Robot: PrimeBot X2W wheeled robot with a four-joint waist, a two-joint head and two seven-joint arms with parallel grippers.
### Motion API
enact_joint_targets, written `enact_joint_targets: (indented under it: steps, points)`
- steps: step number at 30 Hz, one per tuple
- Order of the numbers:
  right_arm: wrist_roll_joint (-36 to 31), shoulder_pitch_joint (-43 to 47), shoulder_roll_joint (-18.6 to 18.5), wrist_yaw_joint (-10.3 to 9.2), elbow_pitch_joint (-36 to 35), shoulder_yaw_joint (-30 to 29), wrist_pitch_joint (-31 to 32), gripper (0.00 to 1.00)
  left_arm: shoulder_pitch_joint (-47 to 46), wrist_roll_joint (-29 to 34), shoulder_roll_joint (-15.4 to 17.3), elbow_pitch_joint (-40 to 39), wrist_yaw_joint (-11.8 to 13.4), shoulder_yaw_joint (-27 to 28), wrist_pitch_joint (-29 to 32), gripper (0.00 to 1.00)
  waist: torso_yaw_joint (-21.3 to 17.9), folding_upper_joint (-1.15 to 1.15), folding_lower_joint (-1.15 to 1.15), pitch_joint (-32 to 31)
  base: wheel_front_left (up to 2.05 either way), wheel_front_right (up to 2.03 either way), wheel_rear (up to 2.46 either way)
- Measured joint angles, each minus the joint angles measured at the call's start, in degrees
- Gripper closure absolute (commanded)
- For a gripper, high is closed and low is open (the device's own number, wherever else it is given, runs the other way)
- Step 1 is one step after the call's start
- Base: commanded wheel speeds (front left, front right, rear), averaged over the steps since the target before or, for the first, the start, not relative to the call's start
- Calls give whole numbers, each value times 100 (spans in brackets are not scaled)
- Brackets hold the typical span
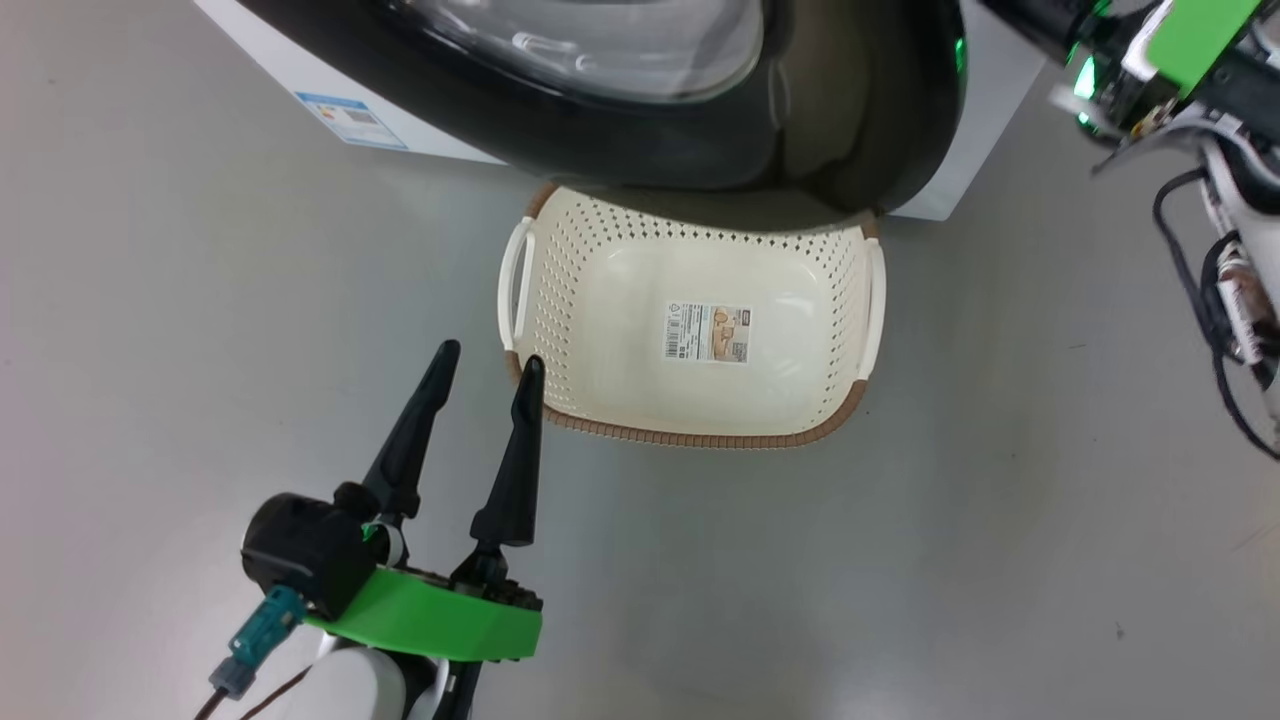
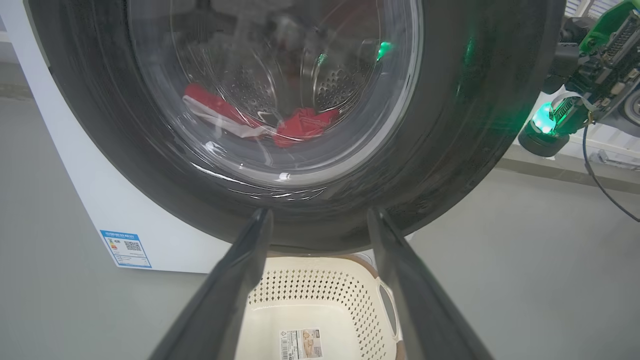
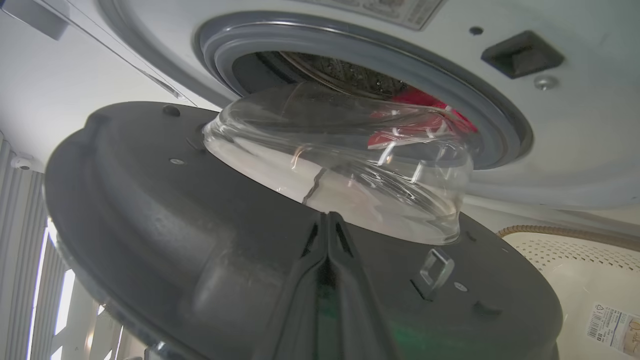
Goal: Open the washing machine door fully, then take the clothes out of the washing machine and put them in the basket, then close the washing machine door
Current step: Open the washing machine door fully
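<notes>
The right fingers (image 3: 312, 280) are pressed together with nothing between them. Their joined tip lies along the dull inner face of the washing machine door (image 3: 165, 200), just beside the foot of its glass bowl (image 3: 350, 165); whether they touch it I cannot tell.

The door stands partly open. The bowl points back at the grey ring (image 3: 350, 47) of the washing machine (image 2: 100, 210), and the glossy outer face points toward the robot. The latch hook (image 3: 432, 270) sits near these fingers, so I judge the free edge to be on the right, with the swing running outward and to the left. A round door has no long axis; what matters is that the right fingers are behind it, placed to push it wider.

The left fingers (image 1: 410, 440) are spread and empty, low on the near left and apart from the door's outer face. The clothes (image 2: 305, 125) lie in the drum behind the glass, closer to the right fingers. The basket (image 1: 700, 438) stands on the floor (image 1: 900, 560) under the door's overhang, its long axis left to right, nearer the left fingers.
</notes>
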Motion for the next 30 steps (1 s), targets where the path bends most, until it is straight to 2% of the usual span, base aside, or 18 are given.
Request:
enact_joint_targets:
  steps: [19, 27, 28, 29, 30]
  points:
    - [-27, 840, 209, 1, -630, 51, 445, 100, 152, 46, 3, -9, -1, 35, 0, 0, -138, 0, 0, -264, 0, 0, 0]
    - [-363, 916, 231, 0, -665, 15, 207, 100, 152, 48, 3, -9, -1, 36, 0, 0, -150, 0, 0, -285, 0, 0, 0]
    - [-400, 916, 231, 1, -671, 9, 135, 98, 151, 48, 3, -8, -1, 36, 0, 0, -153, 0, 0, -287, 0, 0, 0]
    - [-445, 916, 230, 1, -672, 7, 67, 89, 151, 48, 3, -5, -1, 35, 0, 0, -156, 0, 0, -292, 0, 0, 0]
    - [-508, 916, 230, 1, -673, 7, 23, 88, 151, 49, 3, -3, -4, 36, 0, 0, -162, 0, 0, -298, 0, 0, 0]
